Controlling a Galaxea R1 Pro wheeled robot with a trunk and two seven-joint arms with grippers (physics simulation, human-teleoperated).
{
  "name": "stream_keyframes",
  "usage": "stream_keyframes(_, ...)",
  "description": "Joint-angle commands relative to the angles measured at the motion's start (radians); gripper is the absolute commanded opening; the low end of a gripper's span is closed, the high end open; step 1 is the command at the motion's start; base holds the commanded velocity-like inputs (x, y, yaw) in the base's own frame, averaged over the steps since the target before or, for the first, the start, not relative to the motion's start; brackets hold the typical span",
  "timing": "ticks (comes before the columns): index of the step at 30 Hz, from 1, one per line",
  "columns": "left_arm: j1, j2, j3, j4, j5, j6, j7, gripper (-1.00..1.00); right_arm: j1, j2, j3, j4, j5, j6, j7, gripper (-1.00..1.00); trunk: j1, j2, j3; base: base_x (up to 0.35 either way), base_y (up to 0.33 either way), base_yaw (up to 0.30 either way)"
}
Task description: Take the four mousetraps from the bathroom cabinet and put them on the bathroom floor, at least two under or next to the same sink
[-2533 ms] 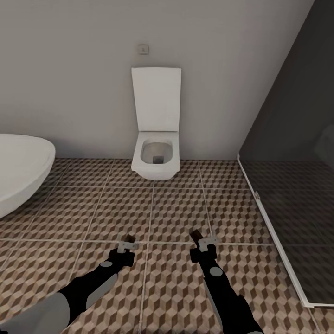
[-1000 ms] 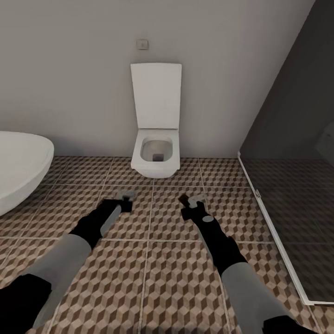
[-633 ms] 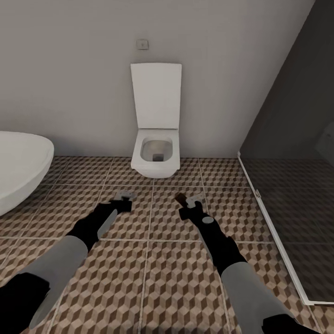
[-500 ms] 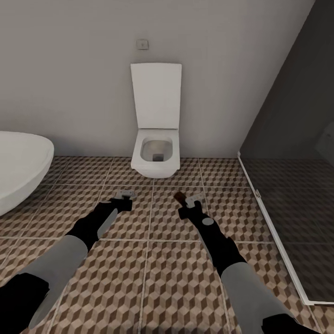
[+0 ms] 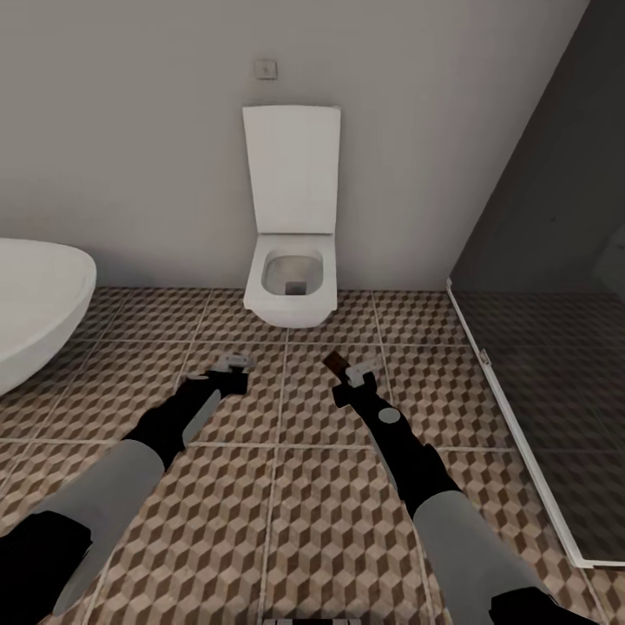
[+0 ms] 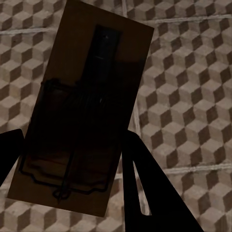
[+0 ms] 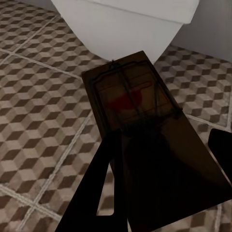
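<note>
We lower both arms level over the bathroom floor [image 5: 286, 521]; left fingers [image 6: 145, 193] grip one mousetrap [image 6: 82, 111], right fingers [image 7: 96, 193] grip another mousetrap [image 7: 140, 125]; no release yet.

A plain grey wall [image 5: 130, 130] backs a white wall-hung toilet [image 5: 291, 286] with its lid [image 5: 292, 169] raised; above it sits a small square plate [image 5: 266, 68], possibly a switch. A white basin [image 5: 35, 304] curves in at one side, a dark glass shower screen [image 5: 547, 330] at the other. The light is soft and even.
</note>
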Motion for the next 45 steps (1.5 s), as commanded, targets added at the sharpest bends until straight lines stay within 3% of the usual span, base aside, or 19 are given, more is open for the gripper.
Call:
stream_keyframes(1, -0.001, 0.001, -0.009, -0.003, 0.010, 0.003, 0.006, -1.00, -0.001, 0.000, -0.001, -0.002, 0.010, 0.006, 0.001, -1.00, 0.004, -0.008, -0.005, 0.000, 0.000, 0.000)
stream_keyframes(10, -0.001, 0.000, -0.035, -0.007, 0.011, 0.003, 0.007, -1.00, 0.000, 0.000, -0.001, -0.003, 0.010, 0.006, 0.001, -1.00, 0.038, -0.071, -0.048, 0.000, 0.000, 0.000)
stream_keyframes(45, -0.001, -0.012, -0.037, -0.011, 0.011, 0.003, 0.006, -1.00, -0.001, 0.000, -0.001, -0.003, 0.013, 0.005, -0.001, -1.00, 0.172, -0.316, -0.213, 0.000, 0.000, 0.000)
